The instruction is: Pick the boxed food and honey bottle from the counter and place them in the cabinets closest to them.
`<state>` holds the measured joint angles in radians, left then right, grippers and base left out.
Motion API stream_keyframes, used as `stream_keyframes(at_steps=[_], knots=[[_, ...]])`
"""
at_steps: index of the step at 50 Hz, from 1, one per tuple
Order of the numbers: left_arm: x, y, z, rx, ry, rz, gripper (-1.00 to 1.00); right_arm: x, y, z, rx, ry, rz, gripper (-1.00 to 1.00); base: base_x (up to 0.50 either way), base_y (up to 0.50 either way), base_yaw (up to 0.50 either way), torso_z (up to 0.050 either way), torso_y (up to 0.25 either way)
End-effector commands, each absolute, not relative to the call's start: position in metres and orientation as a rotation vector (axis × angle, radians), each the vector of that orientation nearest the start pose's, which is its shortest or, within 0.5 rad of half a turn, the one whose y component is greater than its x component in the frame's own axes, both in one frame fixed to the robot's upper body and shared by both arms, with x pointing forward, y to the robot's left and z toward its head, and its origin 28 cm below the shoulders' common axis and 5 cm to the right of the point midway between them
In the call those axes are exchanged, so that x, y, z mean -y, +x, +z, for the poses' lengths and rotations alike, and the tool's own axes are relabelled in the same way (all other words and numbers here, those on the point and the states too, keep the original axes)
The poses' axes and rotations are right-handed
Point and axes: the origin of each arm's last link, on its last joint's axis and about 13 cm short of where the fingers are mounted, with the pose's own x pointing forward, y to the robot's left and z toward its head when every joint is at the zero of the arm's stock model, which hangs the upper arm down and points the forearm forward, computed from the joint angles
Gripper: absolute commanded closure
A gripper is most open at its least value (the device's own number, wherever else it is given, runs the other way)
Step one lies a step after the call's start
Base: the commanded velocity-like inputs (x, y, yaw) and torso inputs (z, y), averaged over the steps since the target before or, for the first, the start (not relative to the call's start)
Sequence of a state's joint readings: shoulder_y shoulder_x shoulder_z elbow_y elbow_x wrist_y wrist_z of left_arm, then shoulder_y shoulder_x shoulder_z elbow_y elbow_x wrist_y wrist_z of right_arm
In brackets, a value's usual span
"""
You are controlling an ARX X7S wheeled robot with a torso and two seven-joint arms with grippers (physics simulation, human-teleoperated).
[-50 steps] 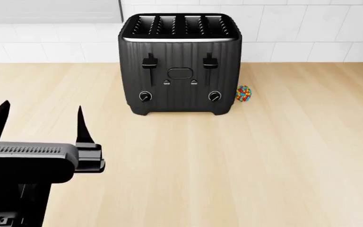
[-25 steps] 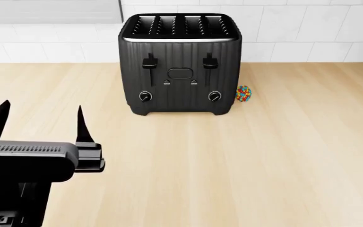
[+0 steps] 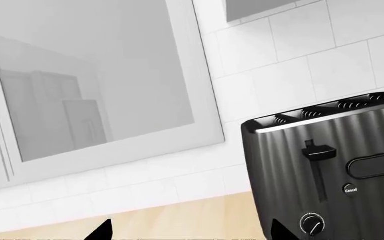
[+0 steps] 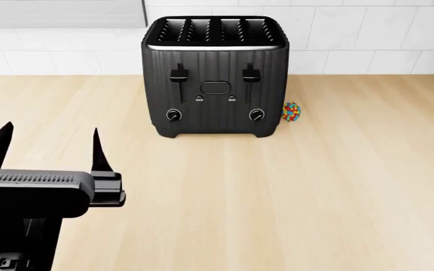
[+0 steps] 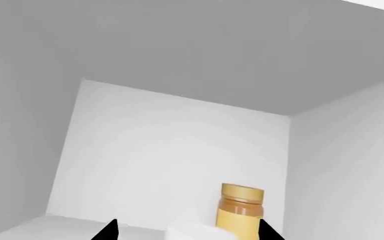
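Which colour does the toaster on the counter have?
The toaster is black with ribbed sides, clearest in the head view.

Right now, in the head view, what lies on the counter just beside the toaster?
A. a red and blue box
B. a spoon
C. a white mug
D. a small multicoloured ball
D: the small multicoloured ball sits on the counter beside the toaster.

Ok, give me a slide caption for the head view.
Open left gripper hovers over the counter before a black four-slot toaster, a tiny multicoloured ball beside it.
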<state>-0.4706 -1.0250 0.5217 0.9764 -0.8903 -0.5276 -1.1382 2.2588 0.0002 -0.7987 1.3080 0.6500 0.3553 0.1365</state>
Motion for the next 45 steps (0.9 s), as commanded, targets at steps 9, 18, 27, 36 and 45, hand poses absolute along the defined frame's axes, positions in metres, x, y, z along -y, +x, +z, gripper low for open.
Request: stream_keyframes(at_steps=[9, 18, 27, 36, 45], knots=[[-0.235, 0.159, 0.199, 0.279, 0.259, 0.141, -1.0, 0.073, 0.327, 0.569, 0.668, -0.167, -0.057, -1.0, 0.0, 0.0, 0.0, 0.0, 0.0], [-0.234, 0.16, 0.201, 0.28, 0.259, 0.141, -1.0, 0.071, 0.31, 0.587, 0.745, -0.165, -0.054, -1.0, 0.0, 0.0, 0.0, 0.0, 0.0], [-0.233, 0.161, 0.203, 0.28, 0.266, 0.136, -1.0, 0.07, 0.271, 0.562, 0.77, -0.18, -0.032, -1.0, 0.0, 0.0, 0.0, 0.0, 0.0], [-0.233, 0.158, 0.205, 0.281, 0.271, 0.141, -1.0, 0.071, 0.234, 0.491, 0.689, -0.216, 0.02, -1.0, 0.0, 0.0, 0.0, 0.0, 0.0], [-0.232, 0.156, 0.21, 0.283, 0.283, 0.146, -1.0, 0.073, 0.213, 0.42, 0.594, -0.196, 0.059, -1.0, 0.0, 0.0, 0.0, 0.0, 0.0]])
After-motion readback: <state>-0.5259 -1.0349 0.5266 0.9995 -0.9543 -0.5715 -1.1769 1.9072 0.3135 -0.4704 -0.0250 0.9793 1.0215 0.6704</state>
